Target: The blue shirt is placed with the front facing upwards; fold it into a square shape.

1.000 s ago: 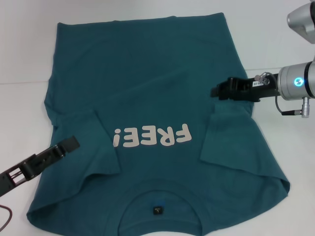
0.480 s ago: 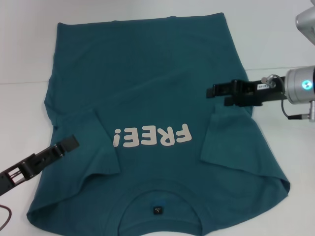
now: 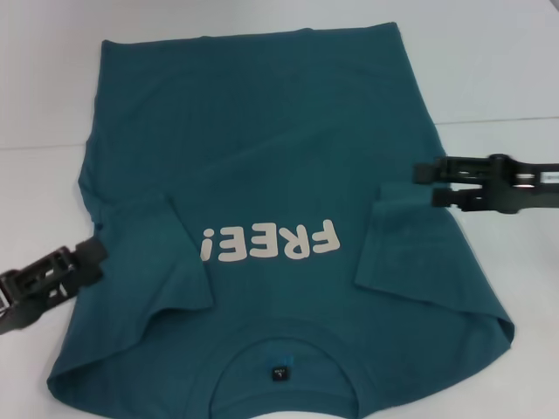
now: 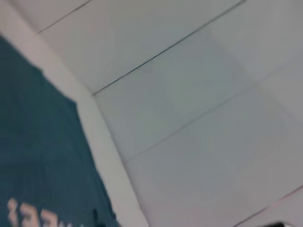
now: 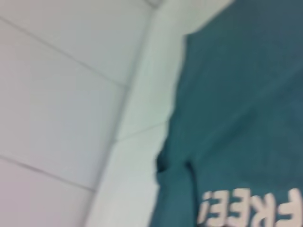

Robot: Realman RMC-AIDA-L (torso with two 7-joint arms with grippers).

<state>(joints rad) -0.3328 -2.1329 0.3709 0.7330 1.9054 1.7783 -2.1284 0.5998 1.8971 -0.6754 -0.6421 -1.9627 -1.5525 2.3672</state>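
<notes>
At the frame's bottom edge lies the collar of the blue shirt (image 3: pixel 262 183), spread flat on the white table (image 3: pixel 498 78) with both sleeves folded inward. Lower left, the left gripper (image 3: pixel 83 257) overlaps the shirt's edge, jaws apart. Mid-right, the right gripper (image 3: pixel 428 184) reaches its side edge, jaws apart, holding nothing.

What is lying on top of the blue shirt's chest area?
Both sleeves are folded inward onto the blue shirt, one on each side of the FREE! lettering. The fabric beneath the sleeves is hidden. Neither gripper rests on it.
</notes>
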